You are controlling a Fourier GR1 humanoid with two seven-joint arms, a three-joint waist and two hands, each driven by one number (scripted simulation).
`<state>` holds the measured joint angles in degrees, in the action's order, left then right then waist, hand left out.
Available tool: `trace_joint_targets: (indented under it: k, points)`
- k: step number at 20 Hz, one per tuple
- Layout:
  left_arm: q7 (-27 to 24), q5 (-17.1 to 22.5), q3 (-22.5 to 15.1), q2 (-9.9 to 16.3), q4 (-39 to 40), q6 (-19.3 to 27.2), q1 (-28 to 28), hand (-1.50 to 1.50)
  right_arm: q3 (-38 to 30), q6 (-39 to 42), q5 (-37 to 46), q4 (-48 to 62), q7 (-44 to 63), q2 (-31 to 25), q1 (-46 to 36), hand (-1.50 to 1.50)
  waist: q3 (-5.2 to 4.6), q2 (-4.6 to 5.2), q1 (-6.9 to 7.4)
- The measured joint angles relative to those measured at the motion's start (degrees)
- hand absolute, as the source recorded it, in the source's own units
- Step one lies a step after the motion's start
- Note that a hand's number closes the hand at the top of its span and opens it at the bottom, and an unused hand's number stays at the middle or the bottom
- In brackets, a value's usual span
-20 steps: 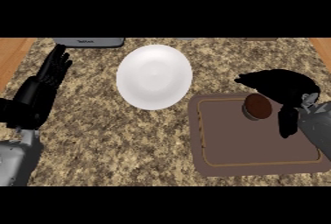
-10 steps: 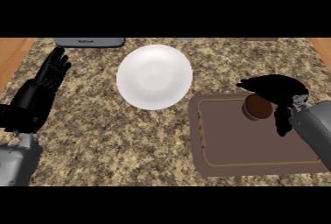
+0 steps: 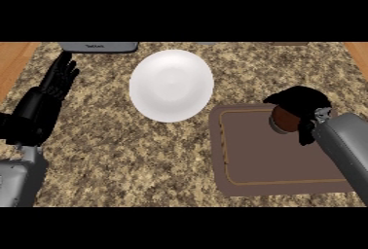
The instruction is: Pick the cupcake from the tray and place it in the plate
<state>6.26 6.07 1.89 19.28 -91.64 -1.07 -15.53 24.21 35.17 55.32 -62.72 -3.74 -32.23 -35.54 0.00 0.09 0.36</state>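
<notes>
My right hand (image 3: pixel 302 104) is over the far right corner of the brown tray (image 3: pixel 251 160), its fingers (image 3: pixel 307 133) still open, reaching over the cupcake (image 3: pixel 285 119) without gripping it. I see most of the cupcake, its brown top and part of its grey side, between my fingers and thumb; it rests on the tray. My grey forearm (image 3: pixel 348 151) comes in from the right edge and crosses the tray's right side.

The white plate (image 3: pixel 171 85) lies on the speckled tabletop (image 3: pixel 129 155), up and to the left of the tray, its lower right rim just beside the tray's far left corner. Nothing lies on it.

My left hand (image 3: pixel 54 87) rests at the left edge, fingers straight and pointing away from me, holding nothing, well apart from the plate.

A grey object (image 3: pixel 99 46) sits at the far edge of the tabletop, above my left hand, and bare wood (image 3: pixel 14 58) shows at the far left.
</notes>
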Motion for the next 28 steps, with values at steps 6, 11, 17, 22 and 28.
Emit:
trace_joint_targets:
  k: [6,11,17,22,28]
  points:
    - [0.27,0.09,0.81,0.1,-0.37,-0.85,0.01,0.0,-2.04,-11.54,2.21,2.73,-4.95,2.57,-0.5,1.5,-0.01,0.0,0.16]
    - [1.48,-0.9,1.08,-0.23,-0.4,0.38,-0.43,0.0,-6.82,-18.47,3.12,2.08,3.26,5.25,1.72,1.5,-0.01,-0.46,-1.32]
    - [1.58,-1.01,3.42,0.66,-0.41,1.62,2.6,0.0,-17.88,-26.56,2.61,0.46,25.97,7.68,10.52,1.5,-0.5,-2.63,-6.88]
    - [1.57,-0.93,3.6,0.6,-1.19,1.6,4.13,0.0,-18.13,-32.92,5.75,-10.87,41.47,15.03,16.77,1.5,-0.69,-2.91,-6.9]
    - [1.98,-0.38,3.31,0.83,-2.05,0.62,3.34,0.0,-9.39,-36.34,12.88,-30.02,53.49,24.85,20.98,1.5,-0.33,-2.05,-4.83]
